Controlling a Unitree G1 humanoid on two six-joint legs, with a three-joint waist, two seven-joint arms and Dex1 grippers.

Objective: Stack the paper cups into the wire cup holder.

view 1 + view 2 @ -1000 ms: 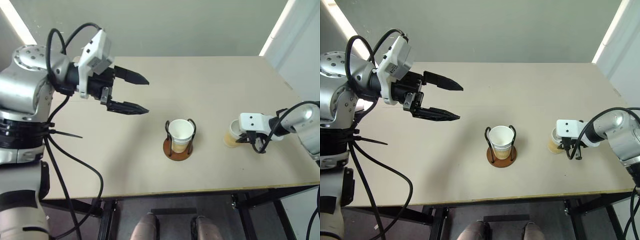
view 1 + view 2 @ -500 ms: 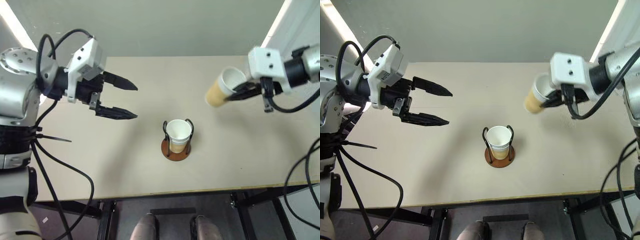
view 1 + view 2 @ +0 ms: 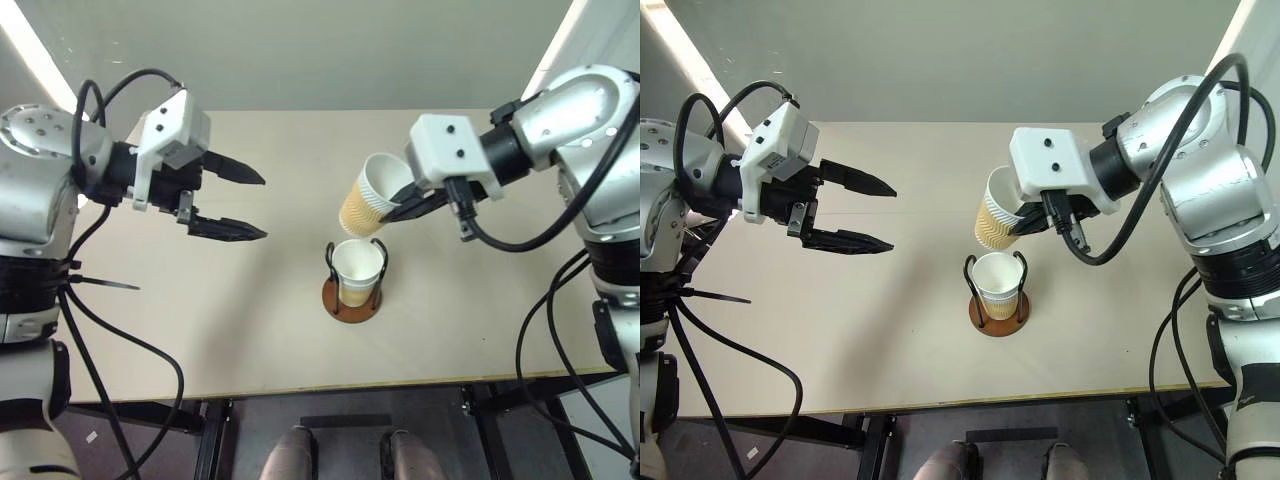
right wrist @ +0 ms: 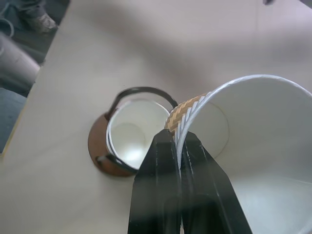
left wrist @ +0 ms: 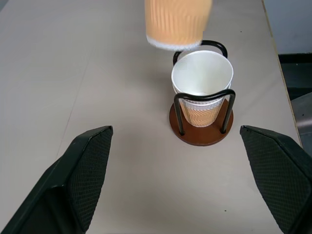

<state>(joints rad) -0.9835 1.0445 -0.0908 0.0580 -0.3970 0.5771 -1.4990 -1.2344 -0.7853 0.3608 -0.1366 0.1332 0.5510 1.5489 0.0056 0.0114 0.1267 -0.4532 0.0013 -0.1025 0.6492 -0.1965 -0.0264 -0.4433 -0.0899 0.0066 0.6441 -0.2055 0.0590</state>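
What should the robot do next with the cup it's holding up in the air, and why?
Probably tip the held cup upright and bring it straight over the cup holder, then lower it. The right gripper pinches that cup's rim, and it hangs tilted, up and a bit to the side of the cups already in the holder, so it isn't lined up yet.

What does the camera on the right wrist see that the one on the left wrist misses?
Right wrist view alone: the right end effector pinching the wall of the carried cup at its rim, one finger inside and one outside, plus that cup's white inside.

Left wrist view alone: the left end effector spread wide with nothing between its fingers, and the carried cup's ribbed tan outside from below.

Both: the wire cup holder on the table, with cups already nested in it.
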